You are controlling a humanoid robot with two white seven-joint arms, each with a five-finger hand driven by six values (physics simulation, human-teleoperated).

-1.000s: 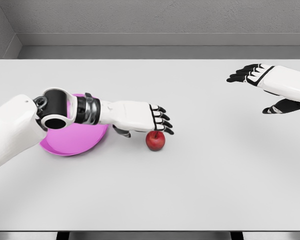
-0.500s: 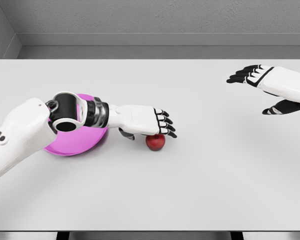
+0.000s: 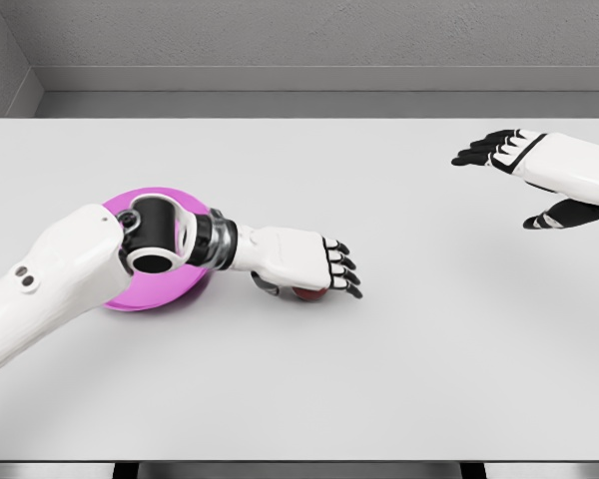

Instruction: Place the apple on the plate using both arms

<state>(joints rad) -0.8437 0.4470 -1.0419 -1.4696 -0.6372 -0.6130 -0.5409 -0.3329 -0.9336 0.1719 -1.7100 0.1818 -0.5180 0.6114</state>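
My left hand [image 3: 304,264] covers the small red apple [image 3: 305,292]; grip unclear. It's not yet on the round pink plate [image 3: 130,299]; right hand [image 3: 539,175] hovers open.

Apple [image 3: 307,293] right of plate [image 3: 130,299] (under left robot hand [image 3: 301,261])

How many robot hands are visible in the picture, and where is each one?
2. The left robot hand is near the table's middle, over the red apple, beside the pink plate. The right robot hand hovers open at the far right.
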